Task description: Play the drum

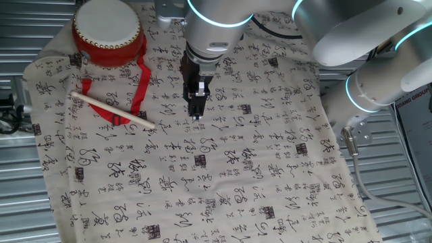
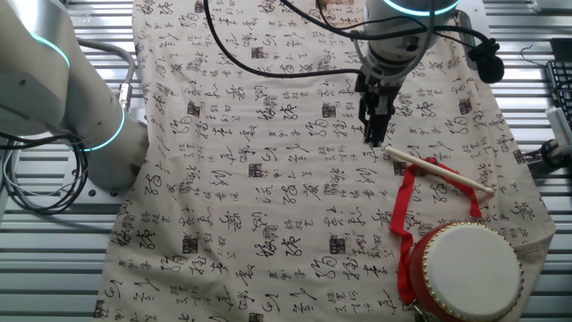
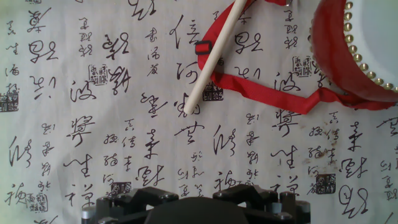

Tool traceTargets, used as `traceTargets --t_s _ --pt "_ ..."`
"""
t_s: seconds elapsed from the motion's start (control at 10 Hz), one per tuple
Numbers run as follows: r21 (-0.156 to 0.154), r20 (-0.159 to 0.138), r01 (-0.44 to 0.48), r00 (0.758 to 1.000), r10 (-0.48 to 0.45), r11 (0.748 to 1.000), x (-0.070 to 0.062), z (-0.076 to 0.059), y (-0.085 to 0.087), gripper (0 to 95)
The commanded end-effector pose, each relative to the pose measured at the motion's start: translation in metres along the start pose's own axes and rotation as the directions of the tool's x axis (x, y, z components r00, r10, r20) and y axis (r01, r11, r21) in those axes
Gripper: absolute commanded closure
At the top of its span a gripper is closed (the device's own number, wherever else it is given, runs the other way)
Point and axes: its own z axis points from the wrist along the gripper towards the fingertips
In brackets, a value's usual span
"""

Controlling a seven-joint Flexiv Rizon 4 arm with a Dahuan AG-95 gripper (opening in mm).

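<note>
One fixed view: drum (image 1: 108,30) at the table's (image 1: 20,202) far corner; stick (image 1: 111,110) lies across its strap (image 1: 138,91). Fingers (image 1: 196,108) open, empty, near the stick's end.

Other fixed view: printed cloth (image 2: 268,197) over slatted metal.

Hand view: likely next, straddle the stick squarely.

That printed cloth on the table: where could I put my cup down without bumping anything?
Most of the cloth is bare: the whole stretch on the gripper's side away from the drum. The drum's corner is crowded, with the red strap looped out and the stick lying across it, its tip close to the gripper.
</note>
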Motion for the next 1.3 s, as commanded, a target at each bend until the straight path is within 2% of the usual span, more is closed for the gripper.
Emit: traceTargets --t_s 0.1,1.3 --pt "0.05 0.083 0.159 0.983 -0.163 0.986 0.0002 0.0 0.0001 95.0" --pt "0.044 0.084 0.158 0.983 -0.162 0.986 0.0002 -0.0001 0.0001 95.0"
